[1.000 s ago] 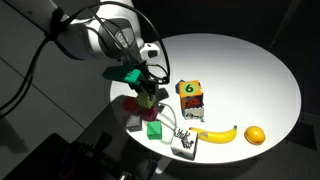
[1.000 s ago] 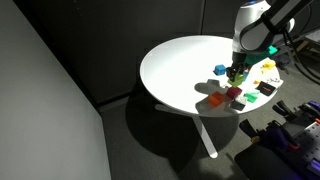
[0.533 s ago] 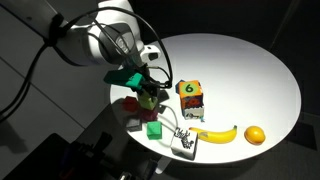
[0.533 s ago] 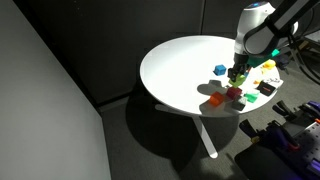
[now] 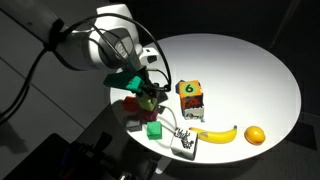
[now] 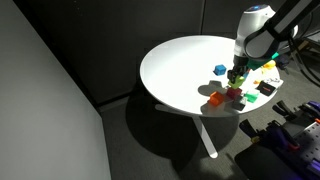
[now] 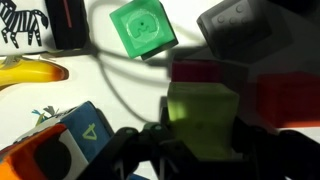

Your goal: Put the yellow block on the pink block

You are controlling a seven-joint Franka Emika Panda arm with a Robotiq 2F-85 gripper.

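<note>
My gripper [image 7: 200, 150] is shut on the yellow block [image 7: 200, 118], a lime-yellow cube held between the two dark fingers. The pink block [image 7: 195, 72] lies on the table just beyond it, partly covered by the yellow block. In both exterior views the gripper [image 5: 150, 93] [image 6: 237, 76] hangs low over the cluster of cubes near the table edge. The pink block [image 6: 234, 93] shows right below it. I cannot tell whether the yellow block touches the pink one.
Round the pink block lie a gray cube [image 7: 245, 30], an orange-red cube [image 7: 288, 100] and a green cube [image 7: 143, 28]. The larger cube marked "6" [image 5: 189, 97], a banana [image 5: 217, 134], an orange [image 5: 255, 135] and a zebra block [image 5: 184, 143] stand on the white round table [image 5: 240, 60]. A blue cube [image 6: 219, 70] lies apart.
The arm has shifted only slightly over the cube cluster, still holding the yellow block. The other objects have not moved.
</note>
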